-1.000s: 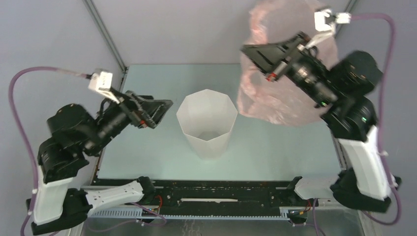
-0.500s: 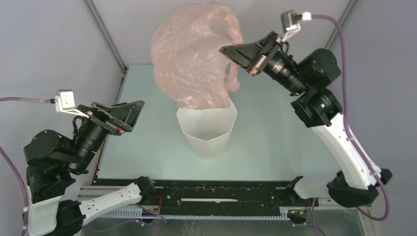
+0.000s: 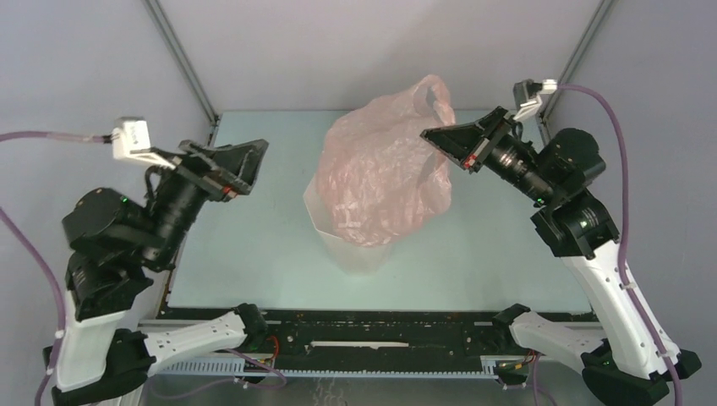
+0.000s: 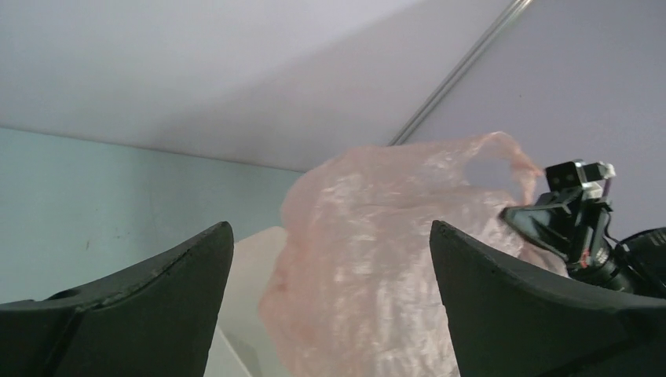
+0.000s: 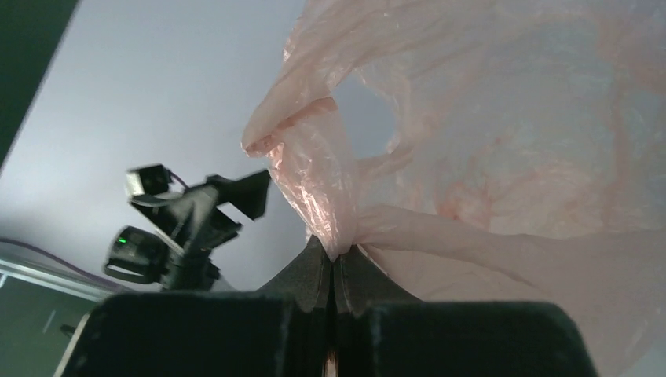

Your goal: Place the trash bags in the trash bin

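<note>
- Right gripper [image 3: 433,137]: jaws clenched together on a gathered fold of the trash bag [image 3: 380,178]. In the right wrist view, the pink film is pinched right at the fingertips [image 5: 336,259] and rises away from them.
- Bag hangs off the right gripper's tip, billowed out and wrinkly, spreading ahead of and below it. One loop handle [image 3: 435,91] stands up just above the fingertips, and its opening shows in the right wrist view just beyond the pinch.
- Lower bulk of the bag sits over the mouth of the trash bin [image 3: 359,249] and hides most of the rim. Whether any of it is down inside the bin, I cannot tell.
- The bin stands upright on the table [image 3: 254,245], ahead of and below the right gripper, between the two grippers.
- Left gripper [image 3: 248,169]: jaws spread wide, nothing between them, clear of the bag and raised off the table.
- Left wrist view: the bag [image 4: 377,259] fills the gap between the two dark fingers [image 4: 157,298] but lies well ahead of them. A pale edge of the bin [image 4: 251,251] shows just beside the bag's near side.
- The right gripper [image 4: 525,217] is visible beyond the bag from the left wrist.
</note>
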`<control>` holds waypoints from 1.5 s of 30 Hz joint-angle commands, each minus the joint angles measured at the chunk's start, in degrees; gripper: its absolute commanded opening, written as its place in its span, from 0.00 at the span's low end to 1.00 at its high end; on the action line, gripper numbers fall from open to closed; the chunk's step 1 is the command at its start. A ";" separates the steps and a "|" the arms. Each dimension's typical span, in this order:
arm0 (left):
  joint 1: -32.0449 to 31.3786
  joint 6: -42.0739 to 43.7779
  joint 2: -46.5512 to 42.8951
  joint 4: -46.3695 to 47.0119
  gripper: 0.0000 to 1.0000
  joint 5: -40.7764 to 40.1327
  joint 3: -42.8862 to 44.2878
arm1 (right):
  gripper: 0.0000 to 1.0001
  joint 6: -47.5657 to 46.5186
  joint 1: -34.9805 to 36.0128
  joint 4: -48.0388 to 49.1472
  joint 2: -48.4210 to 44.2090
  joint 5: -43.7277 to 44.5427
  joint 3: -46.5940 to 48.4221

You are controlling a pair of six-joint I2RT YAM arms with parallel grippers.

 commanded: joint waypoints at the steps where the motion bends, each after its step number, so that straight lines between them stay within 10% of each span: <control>1: 0.23 2.27 8.33 -1.19 1.00 5.55 5.13 | 0.00 -5.85 0.78 -6.82 2.02 -3.22 1.13; 11: 2.11 -0.76 24.05 -9.91 0.98 22.47 5.12 | 0.00 -8.37 0.91 -8.78 2.32 -4.95 2.25; 19: 4.86 0.29 39.34 -21.73 0.77 24.59 3.74 | 0.00 -9.53 5.09 -9.10 3.18 -3.11 3.91; 38: 6.92 -0.66 3.75 -2.60 0.94 19.69 -16.56 | 0.00 -26.78 9.17 -13.03 9.46 -16.72 4.02; 45: 21.40 -10.64 7.30 -0.14 1.00 30.44 -11.31 | 0.00 -28.42 7.20 -8.13 5.37 -29.32 -1.10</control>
